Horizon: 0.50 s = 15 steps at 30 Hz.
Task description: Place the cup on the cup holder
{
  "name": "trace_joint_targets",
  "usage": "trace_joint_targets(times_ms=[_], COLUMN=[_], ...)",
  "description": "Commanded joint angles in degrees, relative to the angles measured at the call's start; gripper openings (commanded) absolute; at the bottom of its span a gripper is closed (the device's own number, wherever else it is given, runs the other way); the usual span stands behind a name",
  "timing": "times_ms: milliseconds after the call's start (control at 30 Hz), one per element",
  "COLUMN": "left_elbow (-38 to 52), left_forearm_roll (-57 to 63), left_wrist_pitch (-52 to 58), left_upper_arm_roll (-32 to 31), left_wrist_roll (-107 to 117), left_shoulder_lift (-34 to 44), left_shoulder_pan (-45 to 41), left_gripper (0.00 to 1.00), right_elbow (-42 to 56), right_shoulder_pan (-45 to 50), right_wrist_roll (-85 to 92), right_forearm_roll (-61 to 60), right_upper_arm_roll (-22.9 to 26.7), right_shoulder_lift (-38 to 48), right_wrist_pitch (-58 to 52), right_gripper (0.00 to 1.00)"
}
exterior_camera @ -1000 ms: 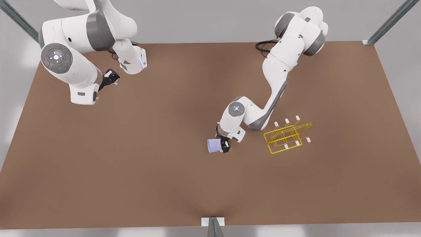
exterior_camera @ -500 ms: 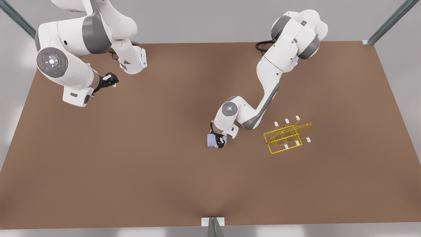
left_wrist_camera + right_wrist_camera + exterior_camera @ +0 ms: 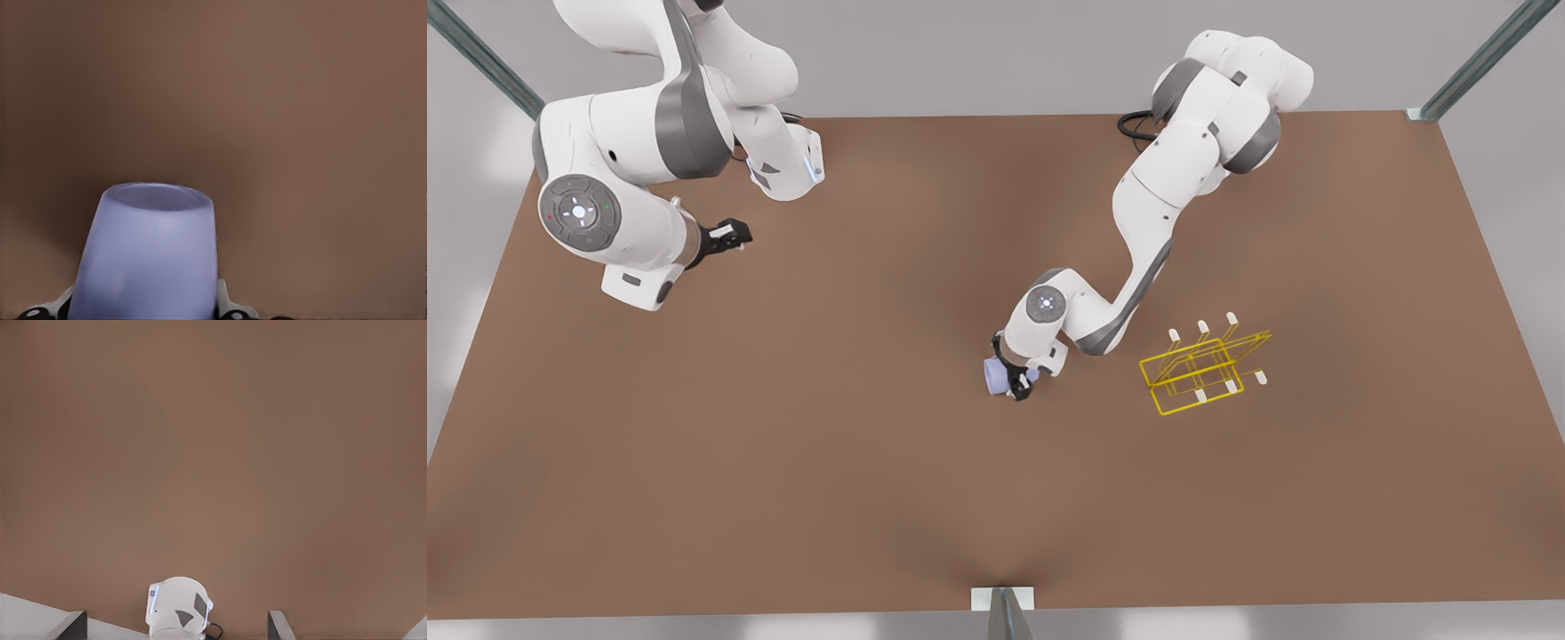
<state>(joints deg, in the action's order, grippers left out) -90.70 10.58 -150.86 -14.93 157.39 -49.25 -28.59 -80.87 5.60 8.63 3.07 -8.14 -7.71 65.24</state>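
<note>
Left gripper (image 3: 1014, 380) fingers clasping cup (image 3: 996, 376), right gripper (image 3: 734, 236) waiting, fingers unclear

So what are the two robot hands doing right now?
Left gripper: around the cup, fingers on both sides; it has closed on it.
Right gripper: waiting far from the cup, holding nothing, fingers apart.
</note>
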Motion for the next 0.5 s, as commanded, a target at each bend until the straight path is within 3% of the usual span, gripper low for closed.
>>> trace_joint_targets(times_ms=[0, 67, 133, 167, 233, 333, 367, 467], left_elbow=[1.1, 1.8, 9.4, 12.9, 11.9, 5.0, 4.7, 5.3], left_forearm_roll=[0.3, -2.1, -3.6, -4.3, -10.4, -16.1, -15.9, -9.3], left_wrist_pitch=[-0.7, 2.8, 21.1, 34.3, 43.4, 48.4, 50.6, 51.0], left_upper_arm_roll=[0.2, 0.0, 0.1, 8.1, 38.7, 64.0, 68.1, 71.9], left_wrist_roll=[2.5, 2.5, 2.4, 2.1, -6.6, -16.5, -19.0, -25.2], left_shoulder_lift=[0.1, 1.9, 2.4, 5.8, 8.2, 8.3, 7.2, 0.7], left_shoulder_pan=[0.3, 2.0, 2.6, -1.5, -23.2, -45.3, -48.2, -48.0], left_gripper=[0.65, 0.65, 0.65, 0.65, 0.65, 0.65, 0.65, 0.65], right_elbow=[0.0, 0.0, 0.0, 0.1, 0.0, 0.0, 0.0, 0.0], right_shoulder_pan=[-0.1, -0.1, -0.1, -0.2, -0.1, -0.1, -0.1, -0.1], right_wrist_roll=[-3.2, -3.2, -3.1, -3.1, -2.9, -2.7, -2.7, -2.7], right_forearm_roll=[-0.2, -0.3, -0.3, -0.3, -0.3, -0.3, -0.3, -0.3], right_upper_arm_roll=[0.0, 0.0, 0.1, 0.0, 0.0, 0.1, 0.1, 0.1], right_shoulder_lift=[0.1, 0.1, 0.1, 0.1, 0.1, 0.0, -0.2, -0.4], right_wrist_pitch=[-0.1, -0.1, -0.1, -0.1, -0.1, -0.1, -0.1, -0.1], right_gripper=[1.00, 1.00, 1.00, 1.00, 1.00, 1.00, 1.00, 1.00])
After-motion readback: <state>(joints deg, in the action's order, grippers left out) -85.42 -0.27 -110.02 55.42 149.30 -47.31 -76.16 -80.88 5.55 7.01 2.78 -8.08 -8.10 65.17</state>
